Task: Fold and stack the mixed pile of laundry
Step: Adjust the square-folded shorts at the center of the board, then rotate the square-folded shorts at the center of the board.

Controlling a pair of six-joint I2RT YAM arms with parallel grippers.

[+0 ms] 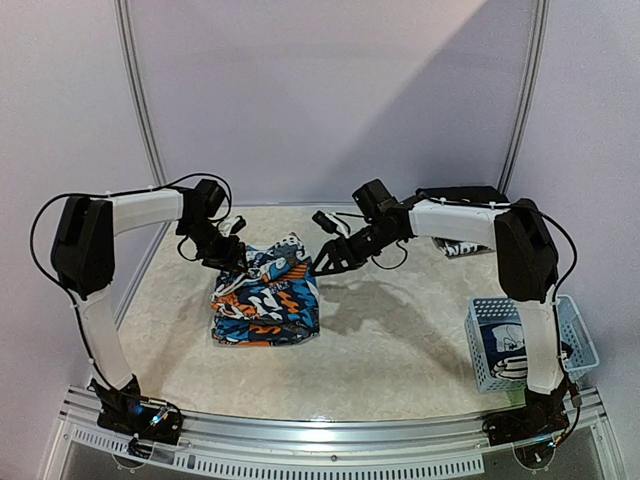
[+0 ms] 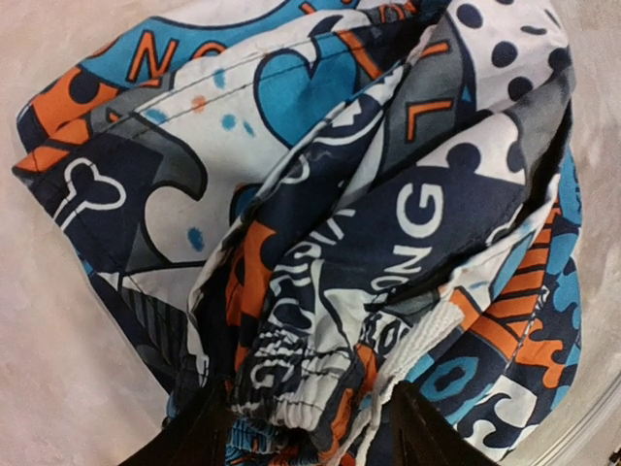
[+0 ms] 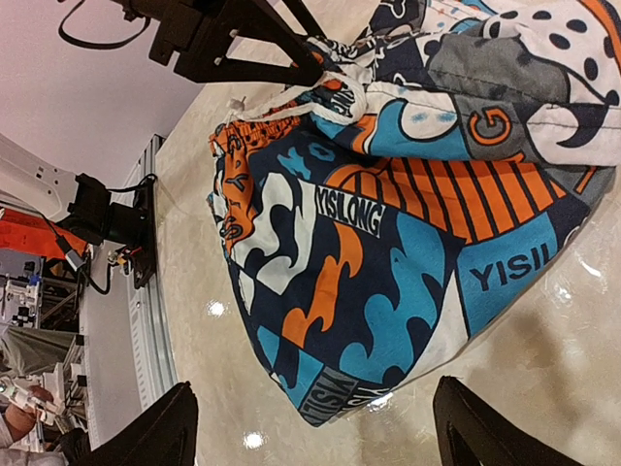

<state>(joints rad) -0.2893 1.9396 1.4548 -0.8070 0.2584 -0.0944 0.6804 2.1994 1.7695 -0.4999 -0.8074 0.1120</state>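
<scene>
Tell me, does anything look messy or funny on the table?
Yes. The shorts are not flat: their waistband end is bunched up in the left end effector, and a white drawstring sticks out loose. Nothing looks spilled or broken.

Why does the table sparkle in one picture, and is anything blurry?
Right wrist view: bright glints on the glossy table beside the printed shorts. Top view: a soft shadow lies on the table, right of the shorts. Left wrist view: the print is sharp, nothing blurred.
</scene>
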